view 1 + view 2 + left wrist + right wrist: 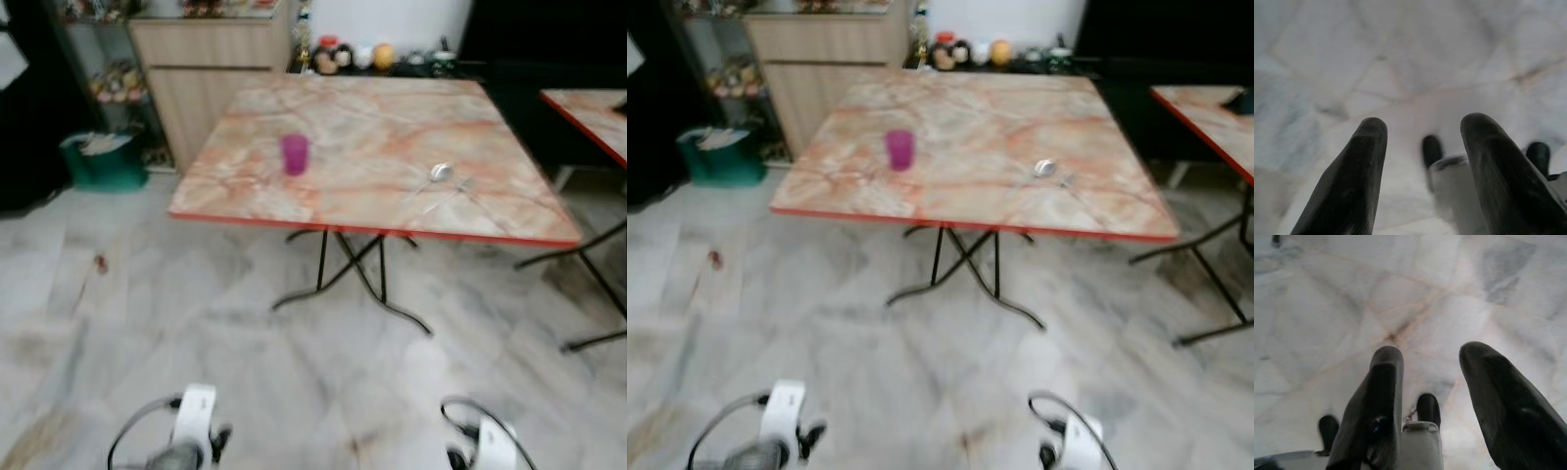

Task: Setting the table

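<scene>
A marble-pattern folding table (353,196) with a red edge stands ahead of me. On it a purple cup (295,154) stands upright toward the left side, and a metal spoon (438,176) lies toward the right. Both arms are held well above the floor. My left gripper (1420,132) is open with nothing between its fingers, pointing down at the marble floor. My right gripper (1432,362) is open too, empty, over the floor tiles.
A second similar table (593,113) stands at the right. A wooden cabinet (211,69) and a green bin (103,162) stand at the back left. Small items line a dark shelf (382,59) behind the table. Black table legs (343,274) cross under the top.
</scene>
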